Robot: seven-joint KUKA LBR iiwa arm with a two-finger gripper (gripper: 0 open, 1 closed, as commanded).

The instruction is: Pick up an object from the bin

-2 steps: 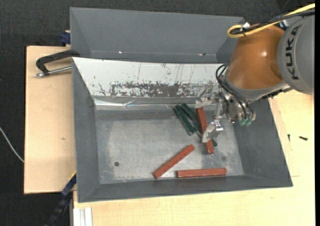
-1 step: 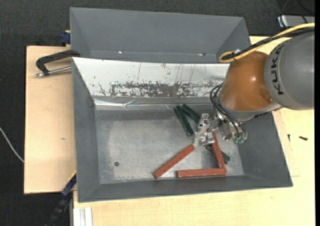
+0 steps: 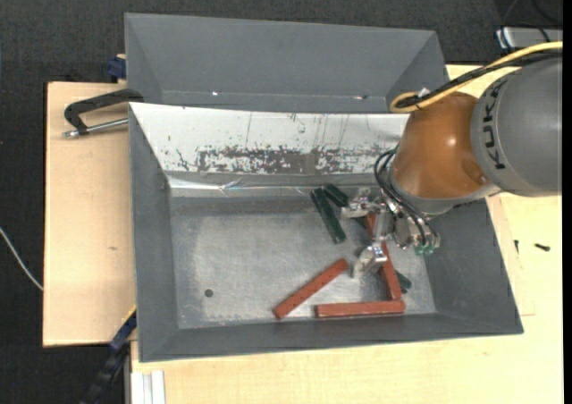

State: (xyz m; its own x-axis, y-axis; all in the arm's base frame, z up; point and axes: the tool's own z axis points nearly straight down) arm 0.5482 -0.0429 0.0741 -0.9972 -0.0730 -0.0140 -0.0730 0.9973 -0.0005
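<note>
Gripper [image 3: 373,257]: low over the bin's [image 3: 268,63] right-front floor; grip state cannot be told. Red-brown bar [image 3: 311,288]: upper end just view-left of it, long axis slanting down-left toward the front wall.

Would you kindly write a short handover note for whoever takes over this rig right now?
Gripper: low in the right-front part of the bin; whether it grips anything cannot be judged from this view.
Things: a short red-brown bar lies slanted right at the gripper; a long red-brown bar slants away to its left; a third red-brown bar lies flat along the front wall. Dark green pieces lie near the back wall, left of the gripper.
Done: the arm is down among the bars.
Left: secure one thing, probably the short bar, and lift it out.
</note>
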